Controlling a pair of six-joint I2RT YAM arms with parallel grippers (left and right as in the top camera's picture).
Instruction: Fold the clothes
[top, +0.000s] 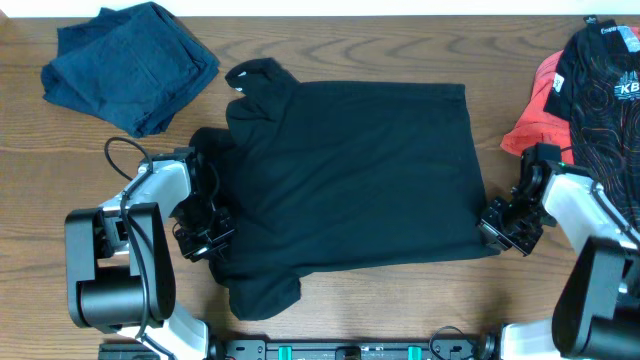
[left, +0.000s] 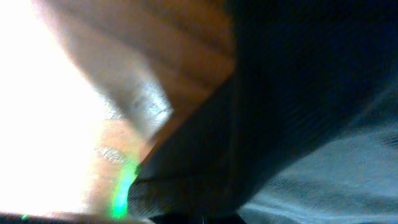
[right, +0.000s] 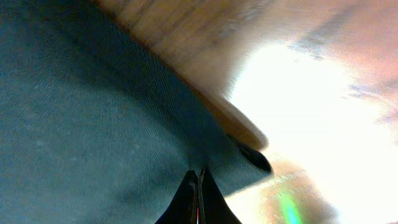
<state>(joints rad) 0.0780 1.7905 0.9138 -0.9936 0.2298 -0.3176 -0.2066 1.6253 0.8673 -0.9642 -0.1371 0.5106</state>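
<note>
Black T-shirt (top: 350, 170) lies flat, bare table (top: 400, 50) above it. Closed left claw (top: 207, 238) and right claw (top: 503, 225) pinch opposite edges.

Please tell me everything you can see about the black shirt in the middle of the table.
The black shirt is plain soft fabric, lying spread flat on the wooden table, collar and white tag toward the left, one sleeve at bottom left. The left gripper and right gripper each pinch an edge.

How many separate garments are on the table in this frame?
4. Navy one, top left; black T-shirt spread in the middle; coral-pink one at the right edge; black one with red lines lying partly on it. Others could hide underneath.
</note>
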